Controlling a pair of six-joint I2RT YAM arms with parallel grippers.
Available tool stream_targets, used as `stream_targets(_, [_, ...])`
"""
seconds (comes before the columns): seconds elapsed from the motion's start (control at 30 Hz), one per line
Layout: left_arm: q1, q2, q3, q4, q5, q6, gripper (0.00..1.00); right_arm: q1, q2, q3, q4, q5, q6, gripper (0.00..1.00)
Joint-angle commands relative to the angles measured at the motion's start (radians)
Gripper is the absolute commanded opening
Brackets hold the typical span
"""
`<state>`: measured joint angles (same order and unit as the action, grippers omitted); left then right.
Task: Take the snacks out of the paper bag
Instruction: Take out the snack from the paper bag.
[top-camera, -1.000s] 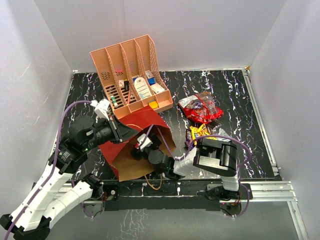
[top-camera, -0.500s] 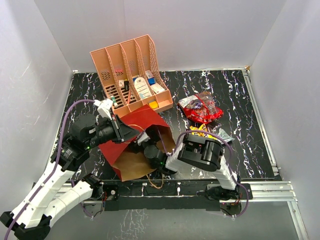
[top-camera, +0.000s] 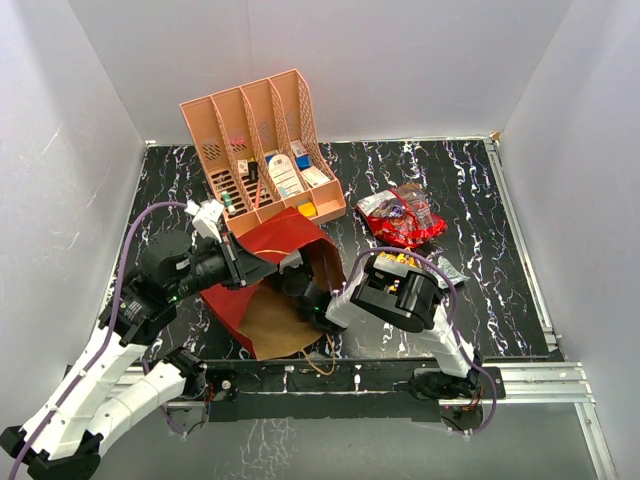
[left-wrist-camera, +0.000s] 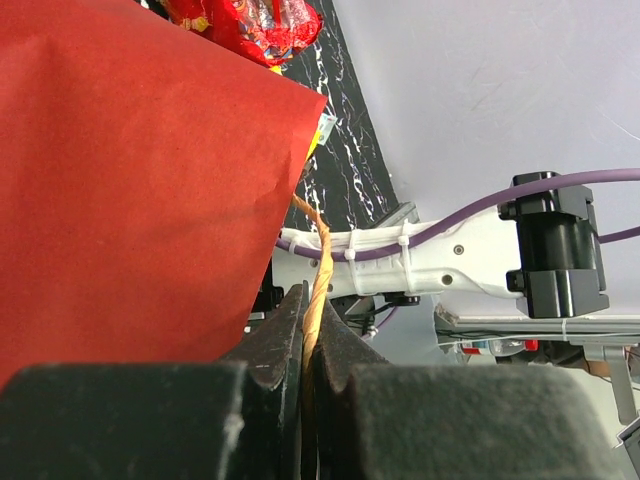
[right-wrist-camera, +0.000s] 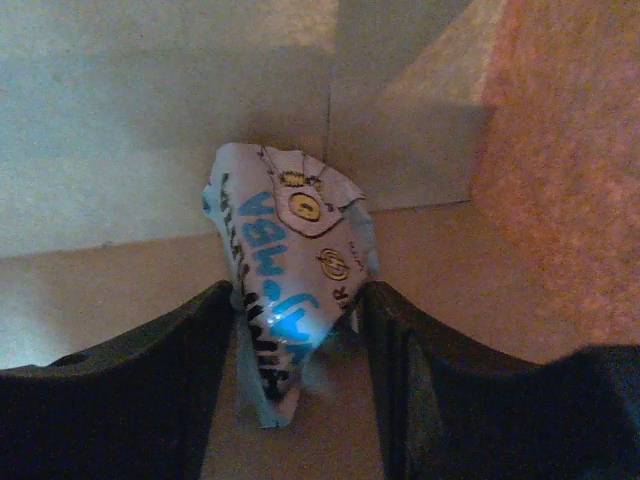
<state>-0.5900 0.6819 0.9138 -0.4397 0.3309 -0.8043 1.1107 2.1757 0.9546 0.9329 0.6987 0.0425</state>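
Overhead, the paper bag (top-camera: 270, 238) lies on its side on the bench (top-camera: 480, 200), just before the pink organizer (top-camera: 255, 140), brown mouth toward the arm bases. The left end effector (left-wrist-camera: 312, 300) is clenched on the bag's tan cord handle (left-wrist-camera: 322, 245); the right end effector (right-wrist-camera: 300, 300) is inside the bag, fingers (right-wrist-camera: 150, 350) on both sides of a silvery wrapper (right-wrist-camera: 285, 265) with blue print, closing on it. A shiny red bag (top-camera: 402, 218) lies on the bench to the right, apart from the paper bag.
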Motion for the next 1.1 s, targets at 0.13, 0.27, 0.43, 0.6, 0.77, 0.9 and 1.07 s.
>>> stream_targets(0.13, [0.002,-0.001,0.012,0.001,0.007,0.003,0.0,-0.004,-0.122,-0.067,-0.124,-0.179,0.083,0.3])
stream_targets(0.27, [0.002,0.005,0.002,0.025,0.005,-0.009,0.0,0.009,-0.229,-0.11,-0.207,-0.281,0.082,0.21])
stream_targets(0.43, [0.002,0.013,-0.007,0.032,-0.013,-0.016,0.0,0.015,-0.409,-0.209,-0.275,-0.478,0.113,0.17])
stream_targets(0.6, [0.002,0.025,-0.011,0.053,-0.023,-0.027,0.0,0.02,-0.633,-0.305,-0.337,-0.736,0.154,0.17])
stream_targets(0.77, [0.002,0.049,-0.005,0.061,-0.024,-0.026,0.0,0.02,-0.829,-0.383,-0.393,-0.856,0.193,0.17])
stream_targets(0.9, [0.002,0.064,0.009,0.058,-0.038,-0.024,0.0,0.02,-0.972,-0.382,-0.503,-0.93,0.184,0.16])
stream_targets(1.07, [0.002,0.083,0.016,0.066,-0.03,-0.025,0.0,0.019,-1.216,-0.343,-0.757,-0.734,0.129,0.17])
